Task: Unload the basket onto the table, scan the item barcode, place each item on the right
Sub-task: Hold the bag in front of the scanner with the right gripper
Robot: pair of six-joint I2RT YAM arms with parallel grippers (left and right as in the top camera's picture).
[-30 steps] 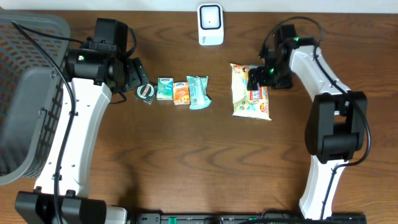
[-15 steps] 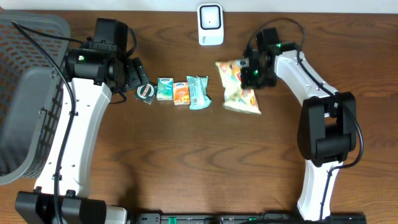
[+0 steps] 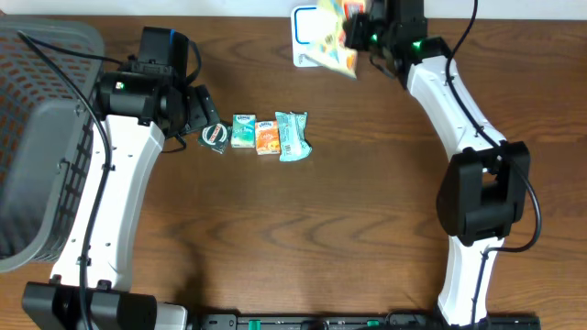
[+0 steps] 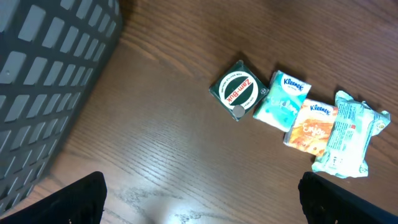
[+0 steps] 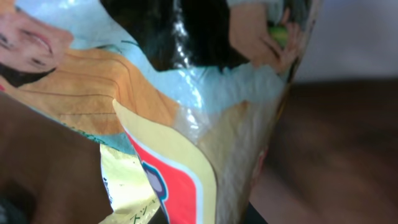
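Right gripper (image 3: pixel 370 26) clenched on snack bag (image 3: pixel 328 35), bag hangs over scanner (image 3: pixel 303 53) at far table edge. Left gripper (image 3: pixel 202 112) spread wide, empty, at left beside small packets (image 3: pixel 271 135). Risk: floppy bag twists in the edge pinch, barcode misses the scanner face

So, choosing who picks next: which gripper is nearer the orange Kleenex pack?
Left. The left gripper hangs open near the orange Kleenex pack; the right gripper holds the snack bag at the scanner.
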